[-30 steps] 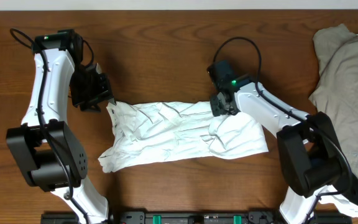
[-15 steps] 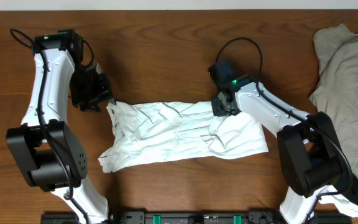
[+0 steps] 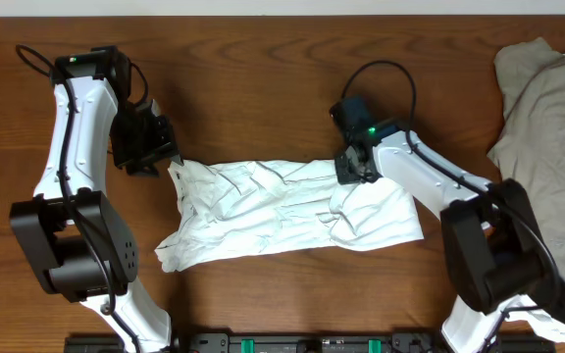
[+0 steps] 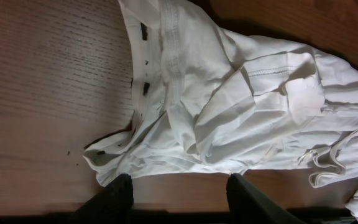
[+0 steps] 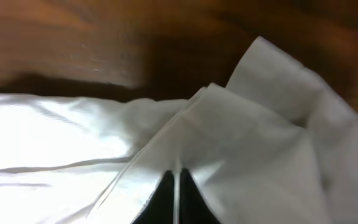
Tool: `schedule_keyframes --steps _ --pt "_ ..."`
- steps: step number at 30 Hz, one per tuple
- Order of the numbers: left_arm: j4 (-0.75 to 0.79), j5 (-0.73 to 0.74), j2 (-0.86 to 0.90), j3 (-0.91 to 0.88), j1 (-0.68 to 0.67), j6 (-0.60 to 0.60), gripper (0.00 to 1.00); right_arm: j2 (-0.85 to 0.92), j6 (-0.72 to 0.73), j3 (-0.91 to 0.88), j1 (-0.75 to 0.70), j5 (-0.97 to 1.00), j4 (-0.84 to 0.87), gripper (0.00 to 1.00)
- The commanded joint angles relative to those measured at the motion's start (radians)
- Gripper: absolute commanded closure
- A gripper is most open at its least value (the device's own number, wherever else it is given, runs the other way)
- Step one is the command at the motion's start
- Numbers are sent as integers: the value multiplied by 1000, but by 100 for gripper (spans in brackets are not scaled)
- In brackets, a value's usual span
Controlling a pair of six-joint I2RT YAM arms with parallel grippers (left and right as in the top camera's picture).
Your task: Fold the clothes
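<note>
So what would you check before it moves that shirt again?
1. Grip of right claw on the shirt: ok, shut on a raised fold.
2. Grip of left claw: not ok, open and empty, at the shirt's edge.
3. Shirt lying flat: not ok, crumpled.
4. Beige garment apart from the shirt: ok.
5. Number of layers pinched: cannot tell.
</note>
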Motion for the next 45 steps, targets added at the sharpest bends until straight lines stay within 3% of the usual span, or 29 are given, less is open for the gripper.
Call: schedule_keyframes --steps 1,16,19,22,26,28,39,45 --pt "-2 -2 2 -1 2 -2 49 -61 5 2 -11 14 18 66" --pt "-2 -2 2 -1 2 -2 49 79 65 -1 -11 -21 35 68" --pt "-2 -2 2 -1 2 -2 49 94 69 -1 -11 -21 32 74" --pt "-2 -3 2 -1 2 -2 48 93 69 -1 -11 -21 29 91" --pt "-2 -2 2 -1 2 -2 48 93 76 -1 -11 -20 25 92" --pt "-2 -3 2 -1 2 -2 49 93 76 0 -11 -20 22 98" --pt "2 -3 2 -1 2 -2 48 -34 71 0 -11 -18 2 99" --pt "2 -3 2 -1 2 -2 48 -147 -23 0 -4 -76 -7 99"
